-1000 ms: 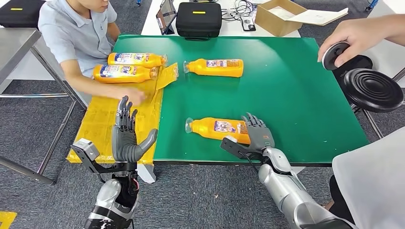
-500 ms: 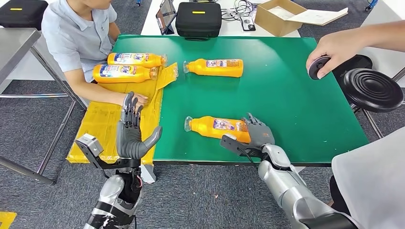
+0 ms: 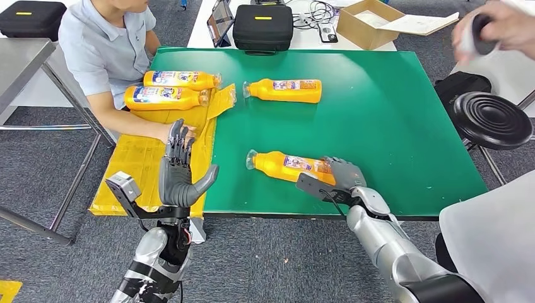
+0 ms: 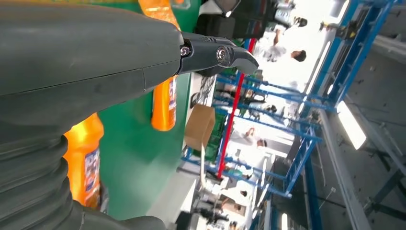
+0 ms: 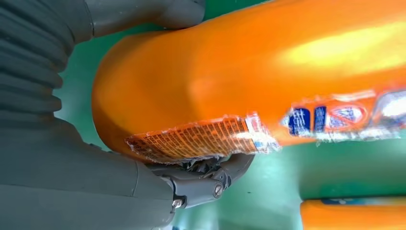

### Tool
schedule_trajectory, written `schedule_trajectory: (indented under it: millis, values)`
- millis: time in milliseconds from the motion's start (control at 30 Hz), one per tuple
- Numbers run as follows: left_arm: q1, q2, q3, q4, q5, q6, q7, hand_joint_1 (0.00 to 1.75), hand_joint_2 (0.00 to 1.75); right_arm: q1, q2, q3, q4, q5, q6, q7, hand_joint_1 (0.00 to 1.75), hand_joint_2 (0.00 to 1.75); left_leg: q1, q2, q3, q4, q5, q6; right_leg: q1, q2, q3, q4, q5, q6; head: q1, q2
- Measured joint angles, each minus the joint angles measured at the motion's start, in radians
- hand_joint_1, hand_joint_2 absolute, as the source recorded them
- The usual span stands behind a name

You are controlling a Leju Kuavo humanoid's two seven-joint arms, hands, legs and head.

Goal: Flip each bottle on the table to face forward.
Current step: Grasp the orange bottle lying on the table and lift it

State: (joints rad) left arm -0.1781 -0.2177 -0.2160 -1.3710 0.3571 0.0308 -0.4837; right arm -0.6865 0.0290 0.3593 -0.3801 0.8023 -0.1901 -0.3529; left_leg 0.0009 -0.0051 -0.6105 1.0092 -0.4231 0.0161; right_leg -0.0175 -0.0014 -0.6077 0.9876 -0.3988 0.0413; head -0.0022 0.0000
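Note:
An orange bottle [image 3: 285, 165] lies on its side near the front edge of the green table [image 3: 378, 113], cap to the left. My right hand [image 3: 344, 173] grips its base; in the right wrist view the thumb and fingers [image 5: 206, 184] wrap around the orange body [image 5: 249, 62]. A second bottle [image 3: 284, 89] lies farther back, label up. Two more bottles [image 3: 180, 79] [image 3: 165, 96] lie on a yellow sheet [image 3: 142, 161] at the table's left. My left hand [image 3: 181, 175] is raised upright over that sheet's front edge, fingers spread and holding nothing.
A person in a light blue shirt [image 3: 104, 47] sits at the left, one hand on the yellow sheet near my left hand. Another person's hand [image 3: 498, 28] holds a dark round thing at the far right. A black stool [image 3: 493, 120] stands right of the table; a black case [image 3: 262, 25] and a cardboard box [image 3: 366, 22] lie behind it.
My right hand has closed over the near bottle's base, and the bottle has swung slightly. My left hand stayed about where it was. The person's hand at the right lifted up and away.

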Motion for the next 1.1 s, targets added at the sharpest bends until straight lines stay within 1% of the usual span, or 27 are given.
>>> schedule_trajectory:
  millis: [100,133,233,300,367,433,567,633,767,867,967,1100]
  values:
    - [0.002,0.0,0.001,0.0,-0.045,0.08,-0.027,0.0,1.75,0.03,0.016,-0.057,-0.01,-0.117,-0.049,-0.129,1.75,1.75,0.0,0.0,0.0,0.0,0.0,0.0,0.0,0.0,0.0,0.0,0.0,0.0,0.0,0.0]
    - [0.004,0.0,0.001,0.0,-0.058,0.102,-0.031,0.0,1.75,0.043,0.024,-0.075,-0.016,-0.142,-0.062,-0.158,1.75,1.75,0.0,0.0,-0.001,0.0,0.0,0.0,0.0,0.0,-0.001,0.0,0.0,0.0,0.0,0.0]
    - [0.007,-0.001,0.002,0.0,-0.086,0.154,-0.029,0.0,1.75,0.071,0.046,-0.118,-0.037,-0.184,-0.082,-0.198,1.75,1.75,0.0,0.0,-0.001,0.0,0.0,0.0,0.001,0.0,-0.001,0.0,0.0,0.0,0.0,0.0]
    - [0.007,-0.002,0.002,0.007,-0.104,0.23,-0.002,0.0,1.75,0.1,0.058,-0.145,-0.073,-0.244,-0.097,-0.235,1.75,1.75,0.001,0.0,-0.002,0.0,0.0,0.0,0.001,0.0,-0.001,0.0,0.0,0.0,0.0,0.0]
    - [0.006,-0.002,0.005,0.033,-0.086,0.306,0.041,0.0,1.75,0.151,0.076,-0.171,-0.158,-0.33,-0.115,-0.268,1.75,1.75,0.001,-0.001,-0.002,0.0,0.0,0.0,0.001,0.0,-0.002,0.0,0.0,0.0,0.0,0.0]
    - [0.006,-0.001,0.01,0.066,-0.046,0.333,0.065,0.0,1.75,0.205,0.092,-0.182,-0.264,-0.39,-0.129,-0.267,1.75,1.75,0.001,0.0,-0.003,0.0,0.0,0.0,0.001,0.0,-0.003,0.0,0.0,0.0,0.0,0.0]
    - [0.016,0.0,0.013,0.106,0.053,0.304,0.107,0.0,1.75,0.304,0.106,-0.173,-0.47,-0.46,-0.145,-0.257,1.75,1.75,0.0,-0.001,-0.005,0.0,0.0,0.0,0.0,0.0,-0.005,0.0,-0.001,0.0,0.0,0.0]
    - [0.031,0.0,0.008,0.112,0.085,0.283,0.127,0.0,1.75,0.346,0.106,-0.156,-0.563,-0.473,-0.153,-0.256,1.75,1.75,0.0,0.0,-0.006,0.0,-0.001,0.0,0.0,0.0,-0.005,0.0,-0.001,0.0,0.0,0.0]
    - [0.051,0.002,-0.009,0.113,0.109,0.248,0.142,0.0,1.75,0.398,0.105,-0.122,-0.682,-0.48,-0.162,-0.254,1.75,1.75,0.0,0.0,-0.007,0.0,-0.001,0.0,0.0,0.0,-0.006,0.0,-0.001,0.0,0.0,0.0]
    - [0.061,0.01,-0.033,0.106,0.114,0.157,0.142,0.0,1.75,0.416,0.103,-0.102,-0.734,-0.491,-0.162,-0.264,1.75,1.75,0.0,-0.001,-0.007,0.0,-0.001,0.0,0.0,0.0,-0.006,0.0,-0.001,0.0,0.0,0.0]
    - [0.077,0.02,-0.068,0.083,0.087,0.056,0.112,0.0,1.75,0.424,0.104,-0.07,-0.778,-0.493,-0.156,-0.269,1.75,1.75,0.0,0.0,-0.007,0.0,-0.001,0.0,0.0,0.0,-0.006,0.0,0.0,0.0,0.0,0.0]
    - [0.094,0.03,-0.083,0.056,0.085,-0.057,0.11,0.0,1.75,0.425,0.108,-0.005,-0.814,-0.474,-0.118,-0.253,1.75,1.75,0.0,0.0,-0.007,0.0,-0.001,0.0,0.001,0.0,-0.006,0.0,-0.001,0.0,0.0,0.0]
